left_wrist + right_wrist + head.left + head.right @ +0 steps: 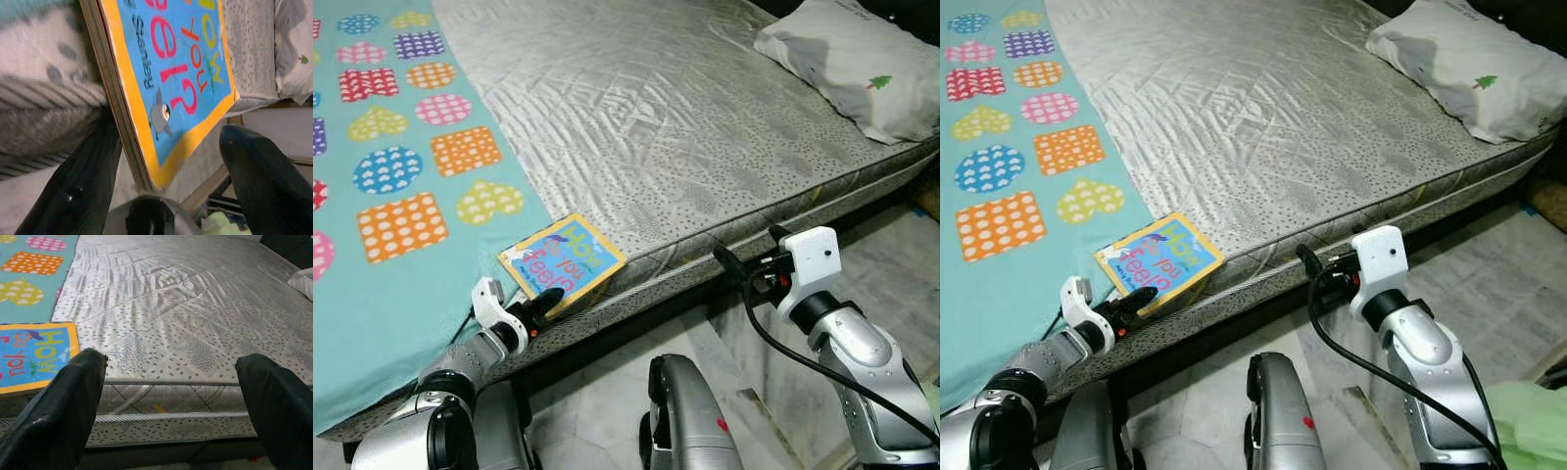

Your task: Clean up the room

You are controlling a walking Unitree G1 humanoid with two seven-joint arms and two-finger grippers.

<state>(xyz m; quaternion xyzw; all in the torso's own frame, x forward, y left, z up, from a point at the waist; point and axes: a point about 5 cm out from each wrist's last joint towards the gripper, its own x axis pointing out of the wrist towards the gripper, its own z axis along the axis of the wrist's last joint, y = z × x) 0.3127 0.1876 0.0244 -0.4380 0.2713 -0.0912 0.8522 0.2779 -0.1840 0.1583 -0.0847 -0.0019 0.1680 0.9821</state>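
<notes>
Grey mattress (656, 127), left fingers (78, 186) spread around book (562, 258) corner, right fingers (63, 406) spread, empty.

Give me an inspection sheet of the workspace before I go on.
Surface: grey quilted mattress, teal patterned blanket over its left part.
Job's things: picture book at the mattress's near edge.
Clutter: nothing seen.
Grippers: left gripper open, fingers either side of the book's corner; right gripper open, facing the mattress side, holding nothing.
Cables: black cable looping along the right arm.
Surroundings: pillow far right; tiled floor below.
</notes>
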